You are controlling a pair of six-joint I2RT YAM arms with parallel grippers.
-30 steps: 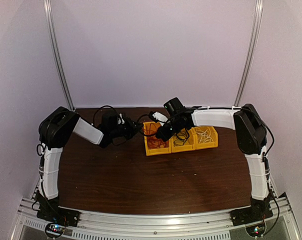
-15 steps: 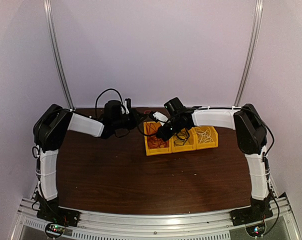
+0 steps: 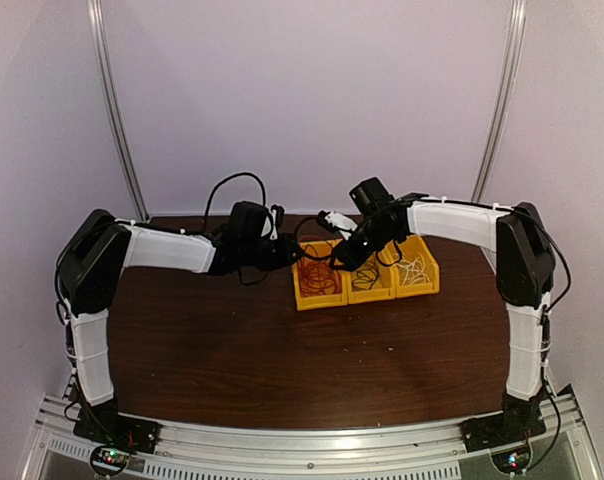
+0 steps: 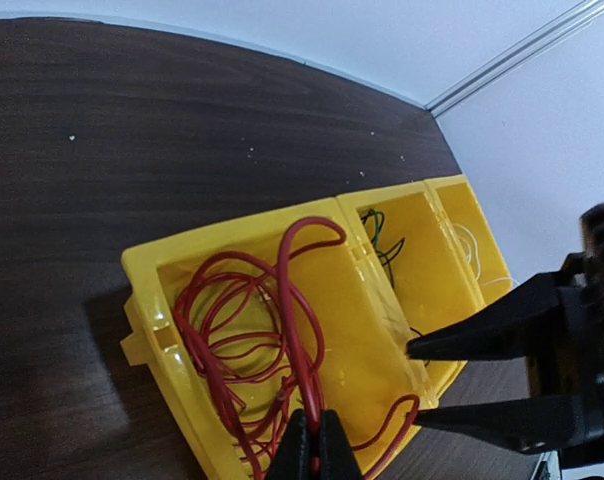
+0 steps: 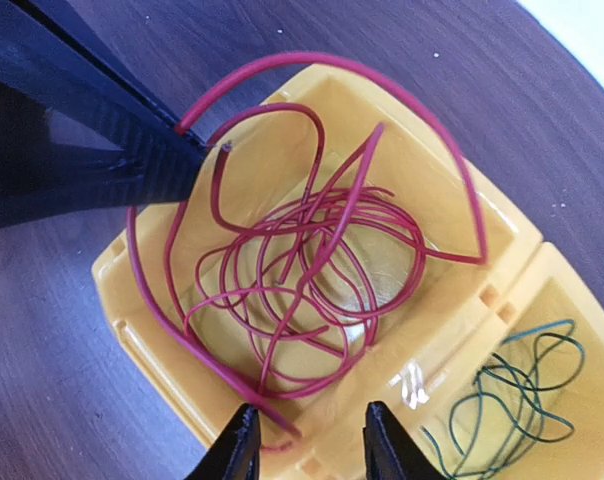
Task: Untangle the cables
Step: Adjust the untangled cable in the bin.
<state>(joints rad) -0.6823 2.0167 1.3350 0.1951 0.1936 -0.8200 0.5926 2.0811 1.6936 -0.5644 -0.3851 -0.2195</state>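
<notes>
The red cable [image 5: 312,270] lies in loose, crossing loops in the left yellow bin [image 4: 157,275], toward the far edge of the table [image 3: 232,340]. The dark cable [image 5: 512,385] sits in the middle bin [image 5: 572,300] and the white cable [image 3: 412,267] in the right bin [image 3: 420,290]. The red coil has no single long axis: it lies flat, and one strand arches up and leftward to the left hand [image 4: 312,440], which is pinched tight on it. The right hand [image 5: 307,440] hovers over the bin's near rim with its jaws parted, holding nothing. A leftward pull could cinch the crossed loops into a knot. It could also drag the light bin along, or snag a loop on the right hand's fingers.
</notes>
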